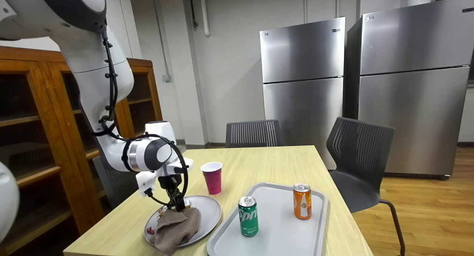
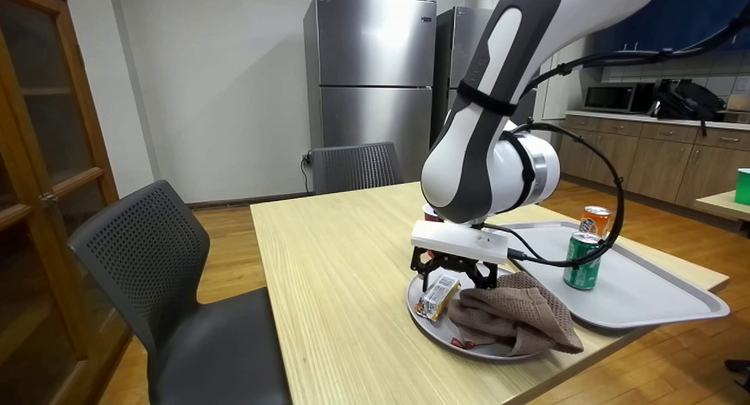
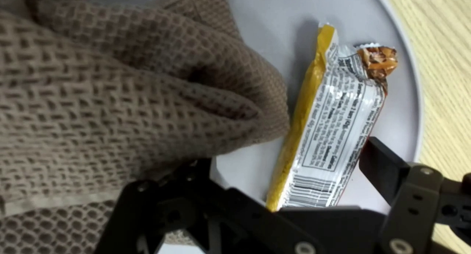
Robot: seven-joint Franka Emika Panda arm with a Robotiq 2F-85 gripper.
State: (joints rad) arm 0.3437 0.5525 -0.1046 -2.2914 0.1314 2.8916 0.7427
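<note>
While your jaws stand apart, you have the wrapped snack bar lying between them on the grey plate, with the crumpled brown cloth just beside it and the worktop beneath.

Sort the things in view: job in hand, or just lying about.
Apparently in the job:
gripper, open around the wrapped bar
plate beneath the bar
brown cloth, close to the gripper

Apparently just lying about:
pink cup
gray tray
green can and orange can, both on the tray

Glare whitens a steel refrigerator, and soft shadow dims the wall beside it.
</note>
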